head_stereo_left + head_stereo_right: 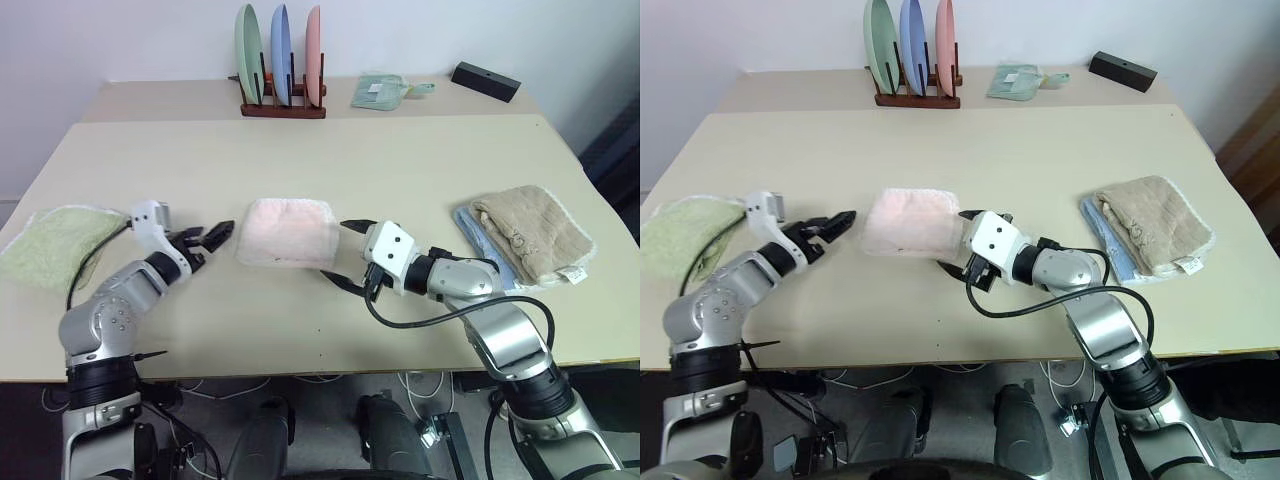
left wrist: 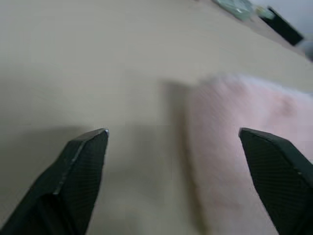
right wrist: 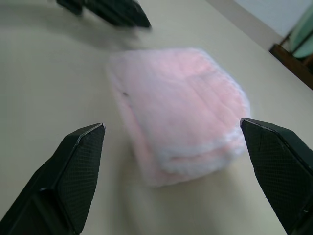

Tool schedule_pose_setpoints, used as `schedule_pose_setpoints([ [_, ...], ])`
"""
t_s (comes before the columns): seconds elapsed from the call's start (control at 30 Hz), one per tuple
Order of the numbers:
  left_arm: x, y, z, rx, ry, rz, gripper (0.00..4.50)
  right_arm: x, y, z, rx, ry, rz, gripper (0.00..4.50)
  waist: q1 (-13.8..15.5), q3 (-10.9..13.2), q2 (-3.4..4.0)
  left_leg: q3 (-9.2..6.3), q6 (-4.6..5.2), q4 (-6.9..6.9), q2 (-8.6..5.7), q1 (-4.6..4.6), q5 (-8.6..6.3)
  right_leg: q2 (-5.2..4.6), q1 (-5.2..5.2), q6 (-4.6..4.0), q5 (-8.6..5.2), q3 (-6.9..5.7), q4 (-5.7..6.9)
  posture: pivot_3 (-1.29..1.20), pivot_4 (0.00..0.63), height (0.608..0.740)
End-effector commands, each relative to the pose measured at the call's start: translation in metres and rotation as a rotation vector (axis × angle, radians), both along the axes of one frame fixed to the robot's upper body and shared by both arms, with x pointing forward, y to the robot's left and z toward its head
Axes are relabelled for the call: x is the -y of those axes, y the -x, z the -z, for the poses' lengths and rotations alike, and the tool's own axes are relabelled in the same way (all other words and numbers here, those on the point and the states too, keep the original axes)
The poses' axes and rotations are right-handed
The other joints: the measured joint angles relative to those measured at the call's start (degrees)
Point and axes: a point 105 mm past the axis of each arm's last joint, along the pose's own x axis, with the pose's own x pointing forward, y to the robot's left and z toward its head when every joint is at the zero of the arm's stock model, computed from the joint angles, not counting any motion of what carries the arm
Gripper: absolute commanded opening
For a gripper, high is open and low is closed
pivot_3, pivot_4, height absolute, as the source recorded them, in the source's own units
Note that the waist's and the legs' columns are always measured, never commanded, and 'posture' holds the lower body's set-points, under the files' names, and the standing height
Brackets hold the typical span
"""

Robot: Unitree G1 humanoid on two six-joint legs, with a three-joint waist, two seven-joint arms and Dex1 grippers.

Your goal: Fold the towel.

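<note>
The towel [image 1: 288, 232], pale pink terry cloth with a white stitched edge, lies folded into a compact, thick rectangle near the middle of a beige table [image 1: 320, 150]. In the right wrist view its stacked layers show along one edge, and a small dark mark sits near one side. The left gripper [image 1: 210, 240] hovers just beside the towel's left edge, its two black fingers spread apart and holding nothing; in the left wrist view the fingers [image 2: 80, 171] stand wide, with bare table between them and the towel's edge ahead. The right gripper [image 1: 345, 255] is just beside the towel's right edge, its jaws also spread wide and empty, one finger by the towel's right edge and the other nearer the front of the table. In the right wrist view the folded towel lies between and beyond the two fingers [image 3: 73, 166], apart from both. A light green towel [image 1: 55, 243] lies at the table's far left edge. On the right side, a beige-brown towel [image 1: 530, 232] rests on top of a blue cloth [image 1: 478, 243]. At the back of the table stands a wooden rack [image 1: 283, 108] holding three upright plates, green, blue and pink, with a small pale green dustpan [image 1: 380, 90] and a black box [image 1: 485, 80] farther to the right.
</note>
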Motion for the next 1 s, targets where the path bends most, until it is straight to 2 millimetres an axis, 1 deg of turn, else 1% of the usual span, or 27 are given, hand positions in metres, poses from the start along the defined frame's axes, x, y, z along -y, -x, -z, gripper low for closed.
schedule_pose_setpoints([
  [0.03, 0.02, 0.0, 0.0, -0.04, 0.085, 0.04, 4.48, -0.002, 0.007, -0.01, 0.039, -0.007, -0.024, 4.5, 0.1, 0.0, -0.01, 0.0, 0.0, 0.0, 0.0, 0.0, 0.0, 0.0, 0.0, 0.0, 0.0, 0.0, 0.01, 0.0, 0.15, 0.74],
  [0.1, 0.023, -0.001, 0.001, -0.051, 0.103, 0.038, 4.48, -0.002, 0.007, -0.01, 0.039, -0.008, -0.022, 4.5, 0.1, 0.0, -0.01, -0.02, -0.01, 0.0, 0.0, 0.02, 0.0, 0.0, 0.01, 0.0, 0.0, -0.01, 0.02, 0.0, 0.15, 0.74],
  [0.17, 0.043, -0.001, 0.002, -0.057, 0.138, 0.089, 3.93, -0.001, 0.007, -0.008, 0.048, 0.002, -0.01, 4.5, 0.2, 0.0, -0.01, -0.01, -0.01, 0.01, -0.01, 0.01, 0.0, -0.01, 0.03, 0.0, 0.0, -0.01, -0.01, 0.0, 0.15, 0.74],
  [0.2, 0.049, -0.001, 0.002, -0.059, 0.147, 0.103, 3.58, -0.001, 0.007, -0.008, 0.051, 0.005, -0.007, 4.5, 0.3, 0.0, -0.01, -0.01, -0.01, 0.01, -0.03, 0.01, 0.0, -0.02, 0.04, 0.0, 0.0, -0.01, -0.01, 0.0, 0.15, 0.74],
  [0.27, 0.055, -0.001, 0.001, -0.056, 0.155, 0.113, 2.59, -0.001, 0.007, -0.008, 0.053, 0.004, 0.001, 4.5, 0.3, 0.0, -0.03, -0.01, -0.01, 0.02, -0.03, 0.0, 0.0, -0.03, 0.06, 0.0, 0.0, -0.02, -0.06, 0.0, 0.15, 0.74],
  [0.37, 0.06, -0.001, 0.0, -0.045, 0.164, 0.12, 0.97, 0.0, 0.008, -0.007, 0.055, 0.001, 0.01, 4.5, 0.1, 0.0, -0.03, -0.02, -0.01, 0.0, -0.03, 0.0, 0.01, -0.02, 0.04, -0.01, 0.0, -0.02, -0.06, 0.0, 0.15, 0.74],
  [0.43, 0.064, -0.001, -0.004, -0.027, 0.178, 0.127, 0.03, 0.0, 0.008, -0.006, 0.057, 0.002, 0.014, 4.5, 0.0, 0.0, -0.03, -0.01, -0.01, -0.01, -0.03, 0.0, 0.0, -0.02, 0.03, -0.01, 0.0, -0.01, -0.06, 0.0, 0.15, 0.74],
  [0.5, 0.066, -0.002, -0.01, 0.001, 0.193, 0.121, 0.03, 0.0, 0.009, -0.005, 0.06, 0.007, 0.015, 4.5, 0.1, 0.0, -0.03, -0.01, -0.01, -0.01, -0.02, 0.0, 0.0, -0.02, 0.03, -0.01, 0.0, -0.01, -0.06, 0.0, 0.15, 0.74],
  [0.53, 0.063, -0.004, -0.018, 0.046, 0.208, 0.097, 0.03, 0.0, 0.009, -0.004, 0.061, 0.008, 0.016, 4.5, 0.1, 0.0, -0.03, -0.01, -0.01, -0.01, -0.02, 0.0, 0.0, -0.02, 0.04, -0.01, 0.0, -0.01, -0.08, 0.0, 0.15, 0.74],
  [0.57, 0.05, -0.012, -0.031, 0.115, 0.185, 0.014, 0.03, 0.0, 0.009, -0.004, 0.063, 0.009, 0.018, 4.5, 0.2, 0.0, -0.04, -0.01, -0.01, 0.0, -0.03, -0.01, 0.0, -0.02, 0.04, -0.01, 0.0, -0.01, -0.09, 0.0, 0.15, 0.74],
  [0.6, 0.031, -0.02, -0.044, 0.185, 0.157, -0.096, 0.03, 0.0, 0.008, -0.004, 0.065, 0.008, 0.02, 4.5, 0.3, 0.0, -0.06, -0.01, -0.01, 0.02, -0.03, -0.02, 0.01, -0.03, 0.04, -0.01, 0.0, -0.01, -0.09, 0.0, 0.15, 0.74],
  [0.67, -0.012, -0.032, -0.066, 0.29, 0.084, -0.341, 0.03, 0.0, 0.008, -0.004, 0.066, 0.009, 0.024, 4.5, 0.3, 0.0, -0.09, -0.02, -0.02, 0.01, -0.01, -0.02, 0.01, -0.01, 0.03, -0.04, 0.02, -0.02, -0.1, 0.0, 0.15, 0.74],
  [0.7, -0.034, -0.033, -0.076, 0.335, 0.071, -0.454, 0.03, 0.0, 0.008, -0.003, 0.066, 0.011, 0.025, 4.5, 0.1, 0.0, -0.09, -0.02, -0.03, 0.01, -0.01, -0.02, 0.02, -0.01, 0.03, -0.04, 0.02, -0.02, -0.1, 0.0, 0.15, 0.74],
  [0.77, -0.075, -0.032, -0.092, 0.391, 0.07, -0.663, 0.03, 0.001, 0.008, -0.001, 0.066, 0.017, 0.027, 4.5, -0.1, 0.0, -0.09, 0.01, -0.04, -0.03, 0.0, 0.0, 0.02, -0.01, 0.0, -0.04, 0.02, 0.01, -0.12, 0.0, 0.15, 0.74],
  [0.8, -0.104, -0.024, -0.102, 0.423, 0.093, -0.803, 0.03, 0.001, 0.008, 0.002, 0.063, 0.02, 0.028, 4.5, -0.1, 0.0, -0.09, 0.04, -0.04, -0.05, 0.0, 0.01, 0.01, -0.01, 0.0, -0.03, 0.02, 0.02, -0.13, 0.0, 0.15, 0.74],
  [0.83, -0.128, -0.017, -0.108, 0.446, 0.119, -0.911, 0.03, 0.001, 0.009, 0.004, 0.06, 0.024, 0.027, 4.5, -0.2, 0.0, -0.09, 0.04, -0.04, -0.09, 0.0, 0.01, 0.01, -0.01, -0.02, -0.03, 0.02, 0.03, -0.15, 0.0, 0.15, 0.74],
  [0.9, -0.165, 0.001, -0.113, 0.479, 0.154, -1.072, 0.03, 0.0, 0.009, 0.006, 0.056, 0.025, 0.025, 4.5, -0.1, 0.0, -0.1, 0.05, -0.03, -0.12, 0.0, 0.0, 0.01, -0.01, -0.04, -0.02, 0.02, 0.03, -0.18, 0.0, 0.15, 0.74],
  [0.93, -0.176, 0.007, -0.111, 0.481, 0.165, -1.117, 0.03, 0.0, 0.01, 0.006, 0.055, 0.024, 0.023, 4.5, 0.0, 0.0, -0.1, 0.04, -0.04, -0.14, 0.0, 0.0, 0.01, -0.01, -0.04, -0.01, 0.02, 0.02, -0.2, 0.0, 0.15, 0.74],
  [1.0, -0.199, 0.02, -0.096, 0.433, 0.214, -1.214, 0.03, -0.001, 0.009, 0.007, 0.056, 0.026, 0.019, 4.5, 0.2, 0.0, -0.1, 0.04, -0.05, -0.12, -0.02, -0.02, 0.0, -0.02, -0.03, 0.02, 0.04, 0.01, -0.21, 0.0, 0.15, 0.74],
])
